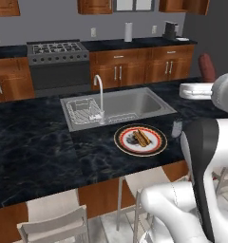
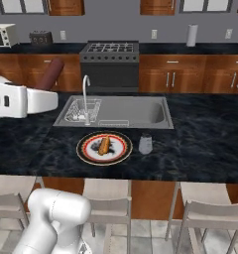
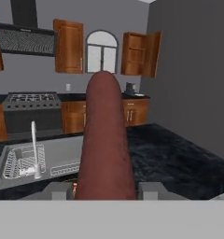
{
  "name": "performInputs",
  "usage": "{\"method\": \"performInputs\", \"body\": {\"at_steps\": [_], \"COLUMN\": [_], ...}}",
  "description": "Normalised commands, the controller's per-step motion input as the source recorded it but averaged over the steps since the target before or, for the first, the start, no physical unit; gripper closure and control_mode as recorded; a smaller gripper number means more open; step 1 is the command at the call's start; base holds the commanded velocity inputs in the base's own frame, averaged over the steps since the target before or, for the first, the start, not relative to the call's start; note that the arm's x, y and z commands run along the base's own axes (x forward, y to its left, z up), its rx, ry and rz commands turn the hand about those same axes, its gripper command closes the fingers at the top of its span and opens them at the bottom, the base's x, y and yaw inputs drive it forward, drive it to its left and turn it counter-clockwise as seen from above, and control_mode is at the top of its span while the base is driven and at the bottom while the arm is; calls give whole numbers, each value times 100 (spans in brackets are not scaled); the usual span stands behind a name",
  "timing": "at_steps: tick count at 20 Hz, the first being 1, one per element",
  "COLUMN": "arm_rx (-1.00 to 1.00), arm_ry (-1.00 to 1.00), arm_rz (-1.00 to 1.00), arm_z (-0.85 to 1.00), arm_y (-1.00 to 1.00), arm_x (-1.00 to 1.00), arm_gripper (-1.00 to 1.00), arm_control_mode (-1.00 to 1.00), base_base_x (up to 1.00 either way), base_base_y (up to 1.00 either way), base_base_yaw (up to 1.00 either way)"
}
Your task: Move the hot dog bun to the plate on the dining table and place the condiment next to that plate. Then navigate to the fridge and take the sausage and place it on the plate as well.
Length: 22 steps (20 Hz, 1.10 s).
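sausage (image 3: 104, 140) upright between jaws | jaws clamped on it | above dining table (image 3: 179, 158)

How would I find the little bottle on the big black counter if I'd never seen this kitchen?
Start at the long dining table with the black marbled top and find the steel sink set into it. In front of the sink lies a round plate with a black rim and a red ring inside it, holding the hot dog bun. The condiment stands just beside that plate: small, greyish, upright, the only bottle there.
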Motion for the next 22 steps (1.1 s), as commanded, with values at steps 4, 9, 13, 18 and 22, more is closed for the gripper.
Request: {"method": "performInputs", "body": {"at_steps": [4, 9, 13, 18, 22], "arm_rx": [3, 0, -1, 0, -4], "arm_ry": [28, 44, 38, 21, 11], "arm_rz": [11, 34, 40, 33, 15], "arm_z": [-35, -74, -75, -54, -35], "arm_y": [-5, 0, 0, -3, -2], "arm_x": [100, 100, 90, 59, 20], "arm_gripper": [100, 100, 100, 100, 100], "arm_control_mode": [-100, -100, -100, -100, -100], "base_base_x": [0, 0, 0, 0, 0], "base_base_y": [0, 0, 0, 0, 0], "base_base_yaw": [0, 0, 0, 0, 0]}}
